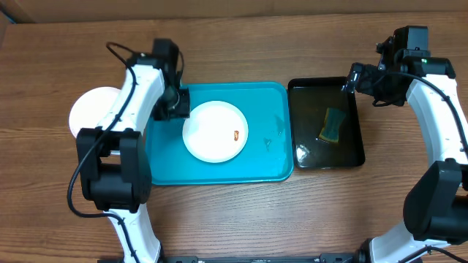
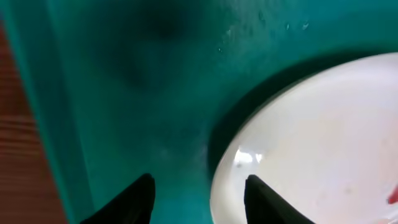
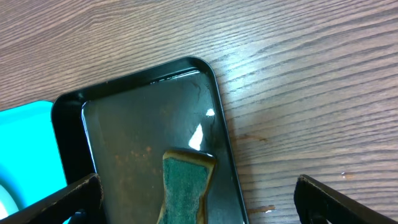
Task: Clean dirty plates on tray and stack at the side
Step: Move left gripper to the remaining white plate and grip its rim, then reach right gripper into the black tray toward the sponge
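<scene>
- Plate (image 1: 215, 131), smear showing, lies in middle of tray (image 1: 270, 164); you're likely at the grasping step.
- Left gripper (image 2: 199, 186) is open and empty, above its rim: lower next.
- Right gripper (image 3: 198, 186), wide open and empty, hovers beyond sponge (image 1: 333, 126) right of tray.

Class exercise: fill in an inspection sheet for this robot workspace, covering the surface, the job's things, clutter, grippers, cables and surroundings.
Surface: brown wooden table, under both trays.
Job's things: large turquoise plastic tray holds one round white plate with a small reddish smear; a second white plate lies on the table to its left, partly hidden by the left arm.
Clutter: glossy black tray holding a green-and-yellow sponge; droplets on the turquoise tray.
Grippers: left gripper open, low at the plate's left rim; right gripper open above the black tray.
Cables: black cables run along both arms.
Surroundings: pale strip beyond the table's far edge; otherwise nothing seen.
</scene>
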`<control>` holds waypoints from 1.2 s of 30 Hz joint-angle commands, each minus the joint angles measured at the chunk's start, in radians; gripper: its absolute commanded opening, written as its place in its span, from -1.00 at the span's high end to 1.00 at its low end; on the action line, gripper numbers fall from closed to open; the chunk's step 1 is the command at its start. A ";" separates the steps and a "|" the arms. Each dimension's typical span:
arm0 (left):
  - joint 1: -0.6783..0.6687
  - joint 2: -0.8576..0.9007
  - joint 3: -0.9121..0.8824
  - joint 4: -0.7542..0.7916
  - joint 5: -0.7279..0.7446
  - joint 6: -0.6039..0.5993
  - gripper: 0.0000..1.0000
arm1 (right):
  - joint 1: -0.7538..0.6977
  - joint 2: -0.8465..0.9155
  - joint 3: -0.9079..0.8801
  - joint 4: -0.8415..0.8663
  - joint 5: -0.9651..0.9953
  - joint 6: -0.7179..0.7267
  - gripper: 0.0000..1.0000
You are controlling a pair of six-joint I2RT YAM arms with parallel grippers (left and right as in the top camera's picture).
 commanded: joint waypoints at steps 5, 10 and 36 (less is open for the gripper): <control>-0.025 0.004 -0.099 0.072 0.124 0.002 0.18 | 0.002 -0.016 0.013 0.005 0.003 -0.001 -1.00; -0.029 0.004 -0.136 0.098 0.117 0.008 0.29 | 0.002 -0.018 0.013 -0.026 -0.156 0.006 -1.00; -0.034 0.004 -0.222 0.137 0.177 -0.073 -0.02 | 0.274 -0.013 -0.225 -0.018 0.302 0.236 -0.62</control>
